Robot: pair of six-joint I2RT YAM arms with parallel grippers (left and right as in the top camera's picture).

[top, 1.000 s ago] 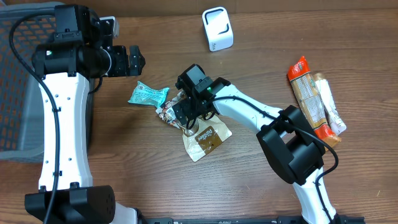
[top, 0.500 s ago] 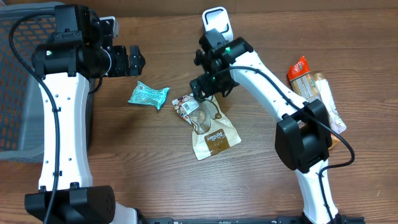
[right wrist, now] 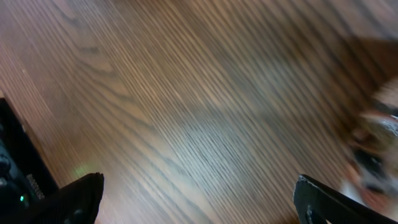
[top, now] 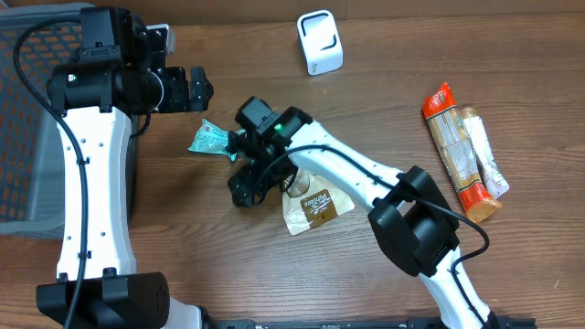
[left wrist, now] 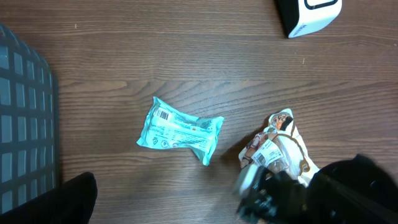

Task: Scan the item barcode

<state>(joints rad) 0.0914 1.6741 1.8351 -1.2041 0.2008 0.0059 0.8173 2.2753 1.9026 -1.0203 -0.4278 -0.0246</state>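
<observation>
A white barcode scanner (top: 320,43) stands at the back of the table and shows in the left wrist view too (left wrist: 309,15). A brown snack pouch (top: 315,206) lies mid-table, partly under my right arm. Left of it lies a teal packet (top: 215,139) with a barcode facing up (left wrist: 163,115). My right gripper (top: 245,190) hangs open just left of the pouch, with only blurred bare wood between its fingers (right wrist: 205,205). My left gripper (top: 201,89) is open and empty, up and to the left of the teal packet.
A dark mesh basket (top: 18,119) takes the left edge. Two long snack bars (top: 462,151) lie at the right. The pouch's clear end with a white label (left wrist: 268,149) shows beside the blurred right gripper (left wrist: 280,193).
My right arm swung from the pouch up toward the scanner, then back down to the pouch's left side, staying open. The pouch shifted a little. The left arm has not moved.
</observation>
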